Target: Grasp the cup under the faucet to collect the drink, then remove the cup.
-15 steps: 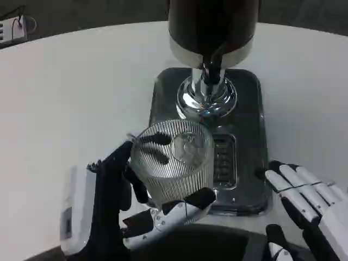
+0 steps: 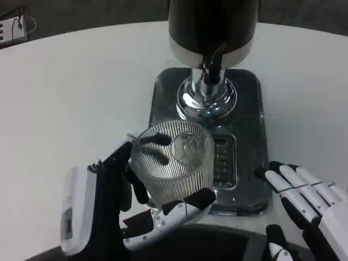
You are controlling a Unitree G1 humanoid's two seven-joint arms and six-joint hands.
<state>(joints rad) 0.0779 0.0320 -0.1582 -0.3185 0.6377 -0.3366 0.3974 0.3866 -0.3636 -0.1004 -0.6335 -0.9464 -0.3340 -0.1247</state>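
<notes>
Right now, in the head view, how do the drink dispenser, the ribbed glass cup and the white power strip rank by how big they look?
Largest to smallest, as they look:
1. drink dispenser with its base tray
2. ribbed glass cup, held by the left robot hand; nearness enlarges it
3. power strip, far and cut off

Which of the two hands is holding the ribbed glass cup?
The left hand grips the ribbed glass cup, fingers wrapped around its wall. The right hand rests open beside the dispenser's dark tray, holding nothing.
</notes>
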